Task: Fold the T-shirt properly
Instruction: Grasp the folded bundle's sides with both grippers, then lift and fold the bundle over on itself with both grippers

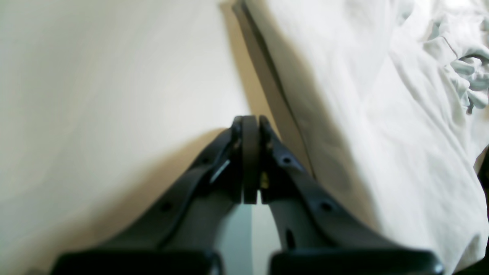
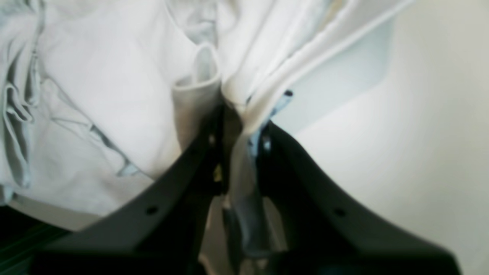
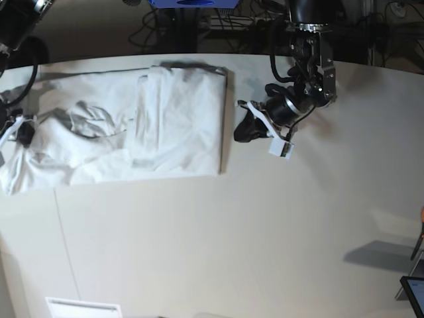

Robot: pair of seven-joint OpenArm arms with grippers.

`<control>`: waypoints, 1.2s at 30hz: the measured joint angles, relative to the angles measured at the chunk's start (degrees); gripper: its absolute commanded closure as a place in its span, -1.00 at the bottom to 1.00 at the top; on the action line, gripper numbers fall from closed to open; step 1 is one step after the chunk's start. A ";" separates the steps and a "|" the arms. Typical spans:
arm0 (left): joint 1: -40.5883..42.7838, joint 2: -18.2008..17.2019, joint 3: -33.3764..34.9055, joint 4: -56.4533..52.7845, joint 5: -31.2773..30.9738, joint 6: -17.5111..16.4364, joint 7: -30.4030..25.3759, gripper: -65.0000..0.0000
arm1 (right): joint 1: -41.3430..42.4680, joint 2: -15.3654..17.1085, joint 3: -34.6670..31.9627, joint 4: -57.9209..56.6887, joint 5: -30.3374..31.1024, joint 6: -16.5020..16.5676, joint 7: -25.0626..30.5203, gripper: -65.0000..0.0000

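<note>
The white T-shirt (image 3: 132,126) lies partly folded and wrinkled on the far left of the table. My right gripper (image 3: 23,132) is at the shirt's left end. In the right wrist view my right gripper (image 2: 238,110) is shut on a bunched fold of the T-shirt (image 2: 114,84). My left gripper (image 3: 238,134) sits just off the shirt's right edge. In the left wrist view my left gripper (image 1: 250,121) is shut with nothing between the pads, over bare tabletop, and the T-shirt (image 1: 382,114) lies beside it to the right.
The off-white table (image 3: 265,232) stretches toward the front and right. A white label (image 3: 83,308) lies at the front edge. Cables and a blue object (image 3: 192,3) stand behind the table. A dark object (image 3: 414,291) is at the right edge.
</note>
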 measured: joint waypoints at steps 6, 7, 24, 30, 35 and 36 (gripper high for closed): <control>-3.61 0.92 5.81 -4.74 -0.79 -0.07 -0.96 1.00 | -1.75 -0.24 -3.63 9.01 0.22 -0.02 0.61 0.99; -4.09 1.42 6.12 -5.42 -0.83 -0.07 -1.20 1.00 | -2.32 -0.66 -3.96 9.84 0.46 0.00 0.61 0.99; -5.95 4.31 6.86 -6.62 -0.07 0.15 0.20 1.00 | -4.17 -5.09 -10.91 19.71 -0.35 -18.38 2.86 0.99; -6.16 4.42 8.35 -6.58 -0.57 4.61 -0.35 1.00 | -5.55 -6.10 -18.08 19.74 -0.09 -23.17 6.19 0.99; -8.83 4.15 12.96 -6.95 0.90 7.26 0.17 1.00 | -5.53 -6.05 -23.21 21.00 0.28 -28.35 8.20 0.99; -8.85 4.31 13.16 -7.10 0.72 7.26 -0.04 1.00 | -5.55 -6.01 -24.26 21.00 0.24 -29.77 8.15 0.99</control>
